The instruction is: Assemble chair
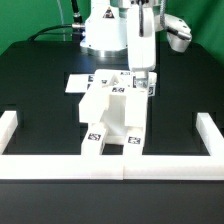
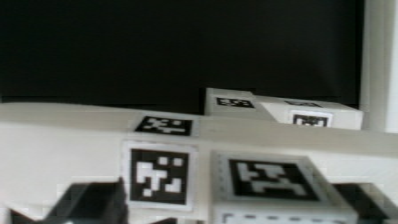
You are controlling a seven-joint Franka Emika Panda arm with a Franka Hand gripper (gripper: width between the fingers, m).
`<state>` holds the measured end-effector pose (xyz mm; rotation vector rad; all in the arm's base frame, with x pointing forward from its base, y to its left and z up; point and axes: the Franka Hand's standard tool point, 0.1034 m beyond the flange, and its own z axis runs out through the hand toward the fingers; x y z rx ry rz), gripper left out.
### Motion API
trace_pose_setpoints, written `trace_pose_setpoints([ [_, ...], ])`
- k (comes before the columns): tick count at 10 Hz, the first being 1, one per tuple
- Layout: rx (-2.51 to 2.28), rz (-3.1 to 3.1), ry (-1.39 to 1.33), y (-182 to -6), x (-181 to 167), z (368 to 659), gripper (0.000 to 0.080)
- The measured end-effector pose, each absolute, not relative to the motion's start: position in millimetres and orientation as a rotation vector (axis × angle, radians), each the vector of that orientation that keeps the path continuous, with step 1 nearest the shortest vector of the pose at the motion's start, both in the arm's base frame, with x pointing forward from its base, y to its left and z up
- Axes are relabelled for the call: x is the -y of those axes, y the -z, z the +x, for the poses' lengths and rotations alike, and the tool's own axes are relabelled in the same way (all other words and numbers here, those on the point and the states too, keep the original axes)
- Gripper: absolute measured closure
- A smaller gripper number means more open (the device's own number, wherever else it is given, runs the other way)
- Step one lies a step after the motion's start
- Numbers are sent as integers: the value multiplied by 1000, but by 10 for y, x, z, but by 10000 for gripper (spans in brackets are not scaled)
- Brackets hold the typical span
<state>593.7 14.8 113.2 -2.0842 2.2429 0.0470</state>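
The white chair (image 1: pixel 112 115) stands partly put together in the middle of the black table, with tagged slab and leg pieces. My gripper (image 1: pixel 143 88) hangs down over its far side, toward the exterior view's right. In the wrist view the gripper (image 2: pixel 222 208) is open, and its dark fingers (image 2: pixel 75 205) stand wide apart on either side of white tagged chair pieces (image 2: pixel 267 182). I cannot tell whether the pads touch the pieces. More tagged chair parts (image 2: pixel 267 105) show farther off.
The marker board (image 1: pixel 82 79) lies flat behind the chair at the exterior view's left. A long white border rail (image 1: pixel 110 166) runs along the front, with arms running back at both ends. The robot base (image 1: pixel 105 30) stands at the back.
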Motion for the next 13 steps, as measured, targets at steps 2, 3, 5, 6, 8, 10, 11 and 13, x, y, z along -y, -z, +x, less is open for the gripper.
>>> trace_pose_setpoints([
  [2,-2069,-2254,-38,-1140,-149,5961,187],
  [3,-1954,-2354,-32,-1139,-147,5961,157],
  [5,-1812,-2463,-25,-1138,-147,5961,152],
  [6,-1675,-2557,-18,-1137,-146,5960,150],
  [8,-1370,-2745,-4,-1135,-127,5955,150],
  [10,-1087,-2888,17,-1135,-119,5965,150],
  [11,-965,-2936,21,-1132,-115,5966,150],
  [13,-683,-3018,30,-1133,-111,5974,150],
])
